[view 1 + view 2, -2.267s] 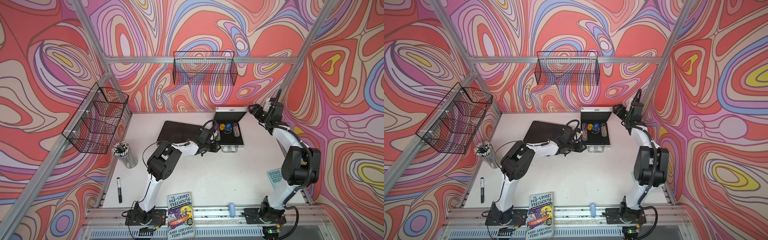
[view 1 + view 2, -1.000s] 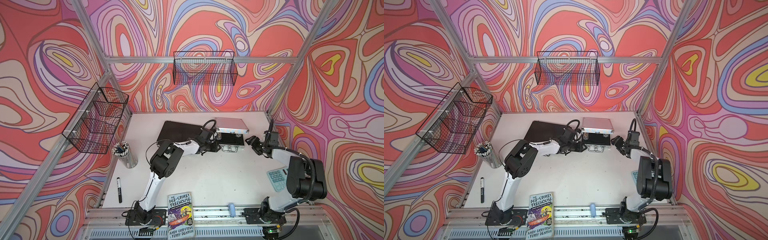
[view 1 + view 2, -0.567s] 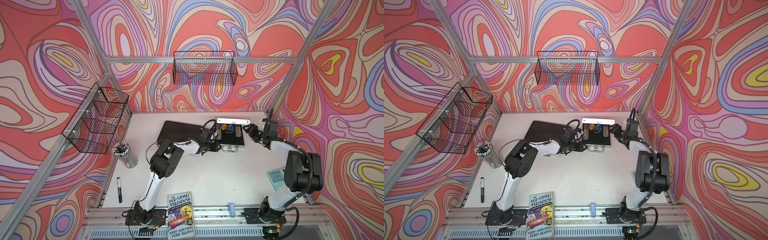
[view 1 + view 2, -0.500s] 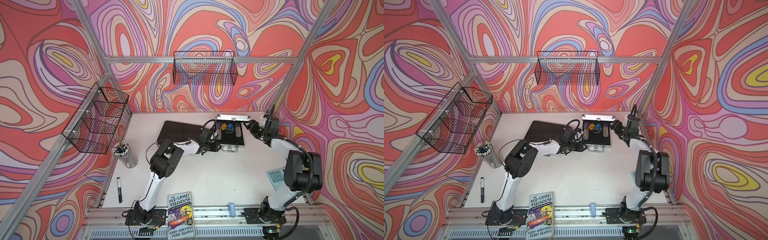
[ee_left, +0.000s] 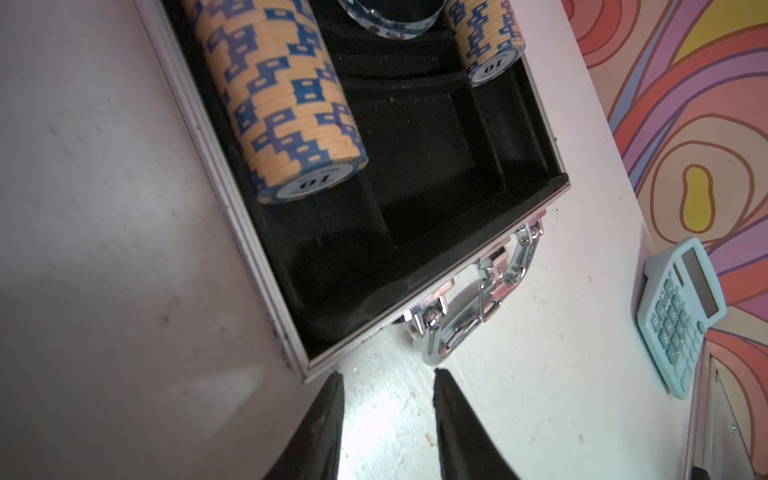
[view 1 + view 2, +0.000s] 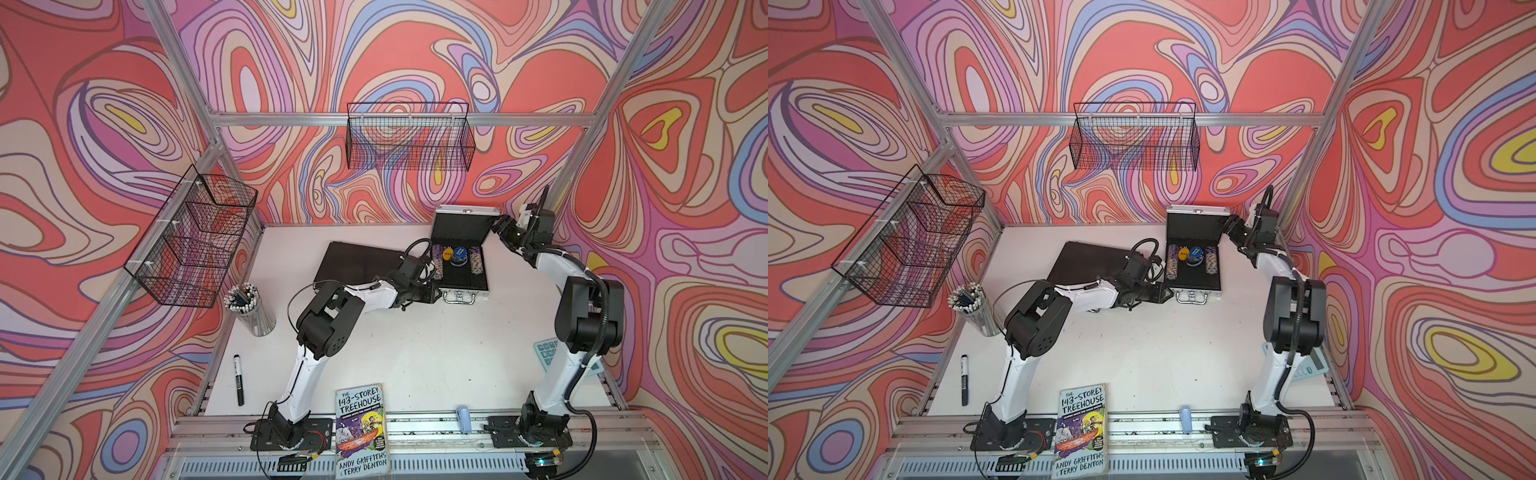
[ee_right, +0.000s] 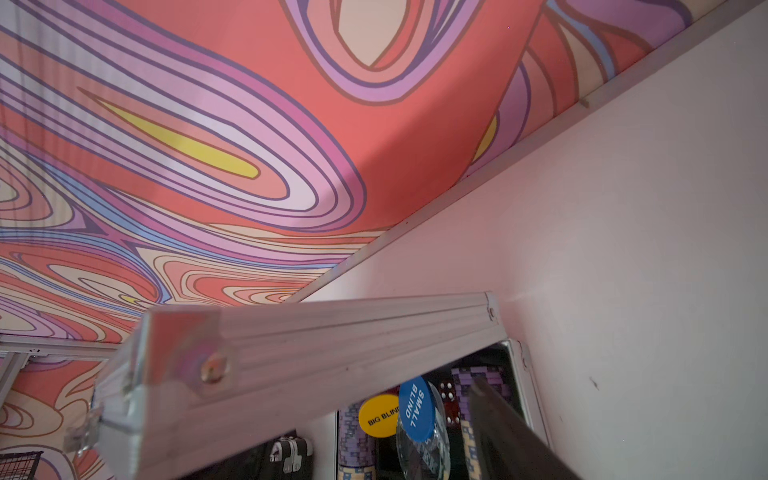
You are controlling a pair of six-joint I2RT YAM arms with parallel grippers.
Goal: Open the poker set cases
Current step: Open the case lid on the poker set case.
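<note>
The silver poker set case point(image 6: 462, 279) stands open at the back of the table, its lid point(image 6: 463, 222) upright and chip stacks point(image 5: 282, 95) lying in the black lining. To its left the black case point(image 6: 357, 262) lies flat with its lid down. My right gripper point(image 6: 500, 227) is up at the lid's right corner. In the right wrist view the lid's edge point(image 7: 316, 332) crosses the jaws, with a gap to the one finger point(image 7: 511, 432) that shows. My left gripper point(image 5: 388, 376) is open over bare table by the silver case's front-left corner and handle point(image 5: 465, 320).
A paperback book point(image 6: 362, 432) lies at the front edge and a black marker point(image 6: 238, 379) at the front left. A metal cup of pens point(image 6: 249, 307) stands at the left, a teal calculator point(image 6: 548, 355) at the right. Wire baskets point(image 6: 409, 141) point(image 6: 195, 237) hang on the walls.
A second ago the silver lid lay low over the base; it has swung up to upright, and my right gripper has risen and moved back with it. The left arm has stayed put.
</note>
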